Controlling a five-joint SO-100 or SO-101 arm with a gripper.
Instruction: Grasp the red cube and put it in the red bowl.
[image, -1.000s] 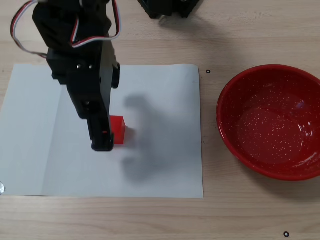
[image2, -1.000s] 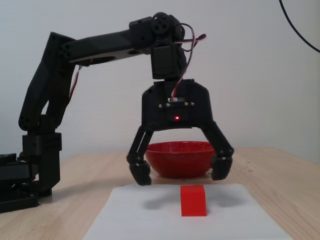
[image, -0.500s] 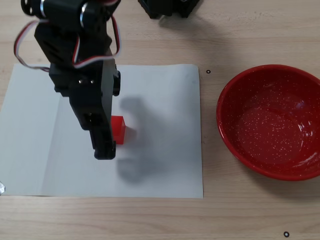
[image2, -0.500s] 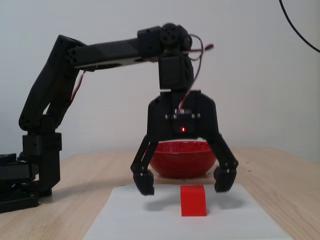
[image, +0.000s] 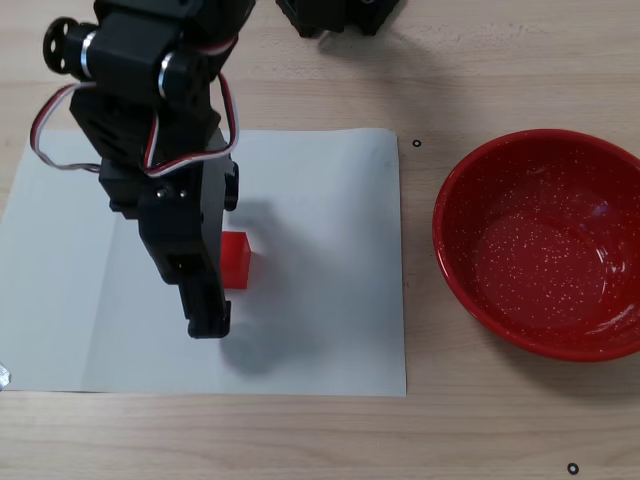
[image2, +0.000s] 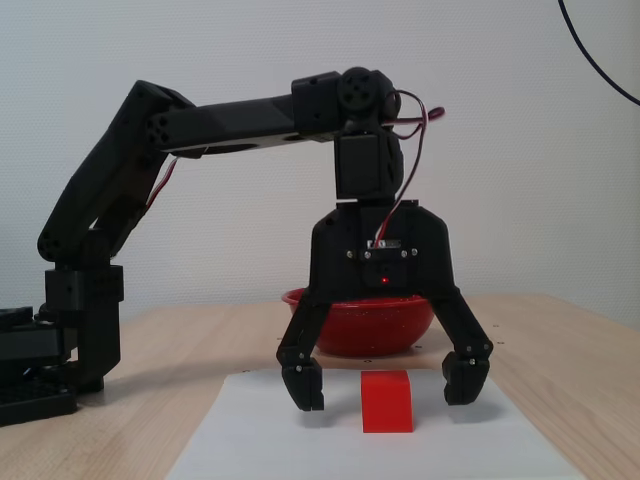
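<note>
Gripper (image2: 384, 392) spread wide, fingertips low over the paper (image: 320, 320) w/ the cube (image2: 387, 401) between them — not touching either finger. Cube sits on the paper on the counter (image: 500, 430). Bowl (image: 460, 270) well apart, to the right in the top-down fixed view — beyond the paper's edge.

Plain bright-red cube (image: 236, 260), glossy red white-speckled bowl (image: 460, 270), black tool (image2: 385, 392), white paper (image: 320, 300)
</note>
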